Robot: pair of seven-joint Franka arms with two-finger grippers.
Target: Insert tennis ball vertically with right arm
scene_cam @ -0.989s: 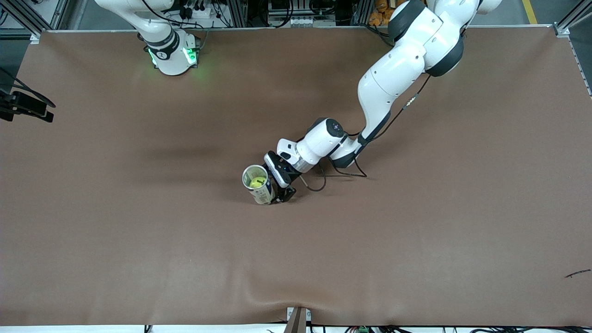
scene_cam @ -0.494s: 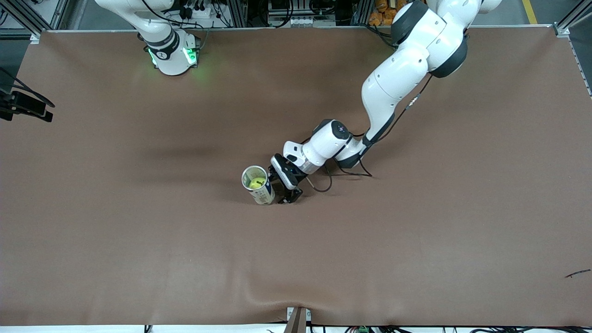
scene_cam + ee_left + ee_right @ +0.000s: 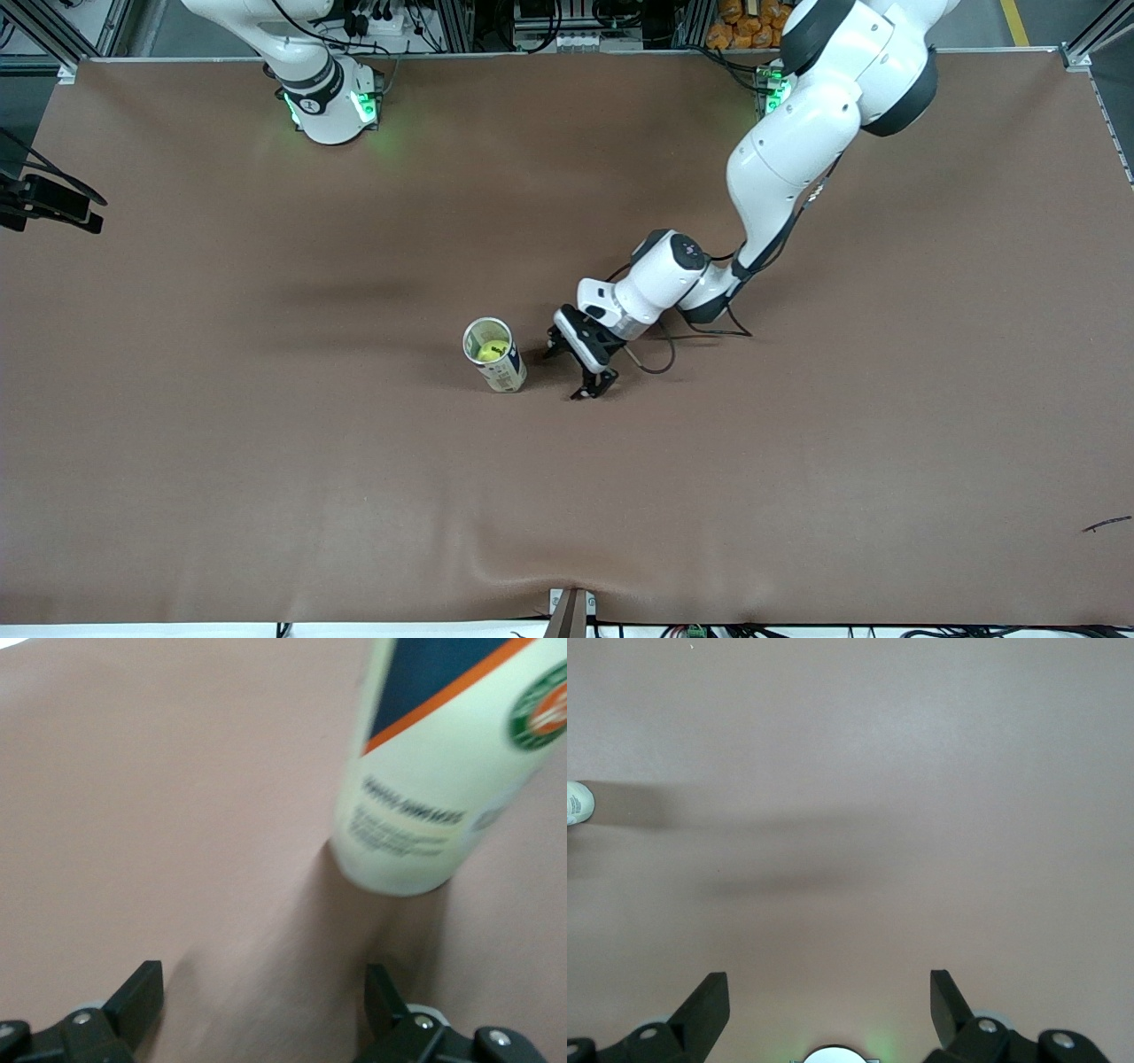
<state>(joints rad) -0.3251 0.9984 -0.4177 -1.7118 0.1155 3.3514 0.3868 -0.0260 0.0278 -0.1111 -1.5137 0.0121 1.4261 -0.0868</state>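
Observation:
A yellow-green tennis ball (image 3: 492,351) lies inside an open white can (image 3: 500,368) that stands upright mid-table. My left gripper (image 3: 568,370) is open and empty, low over the table beside the can on the side toward the left arm's end, with a gap between them. The left wrist view shows the can's lower body (image 3: 425,806) just clear of the left gripper (image 3: 263,992). The right arm (image 3: 310,80) shows only near its base and at its gripper in the front view. My right gripper (image 3: 830,997) is open and empty above bare table, with the can (image 3: 578,803) at that view's edge.
A brown mat (image 3: 266,443) covers the whole table. A black cable (image 3: 651,363) loops from the left wrist down to the mat. A small dark scrap (image 3: 1106,524) lies near the front corner at the left arm's end.
My left gripper has drawn back from the can toward the left arm's end, with its fingers still open. The can stays upright in place with the ball inside.

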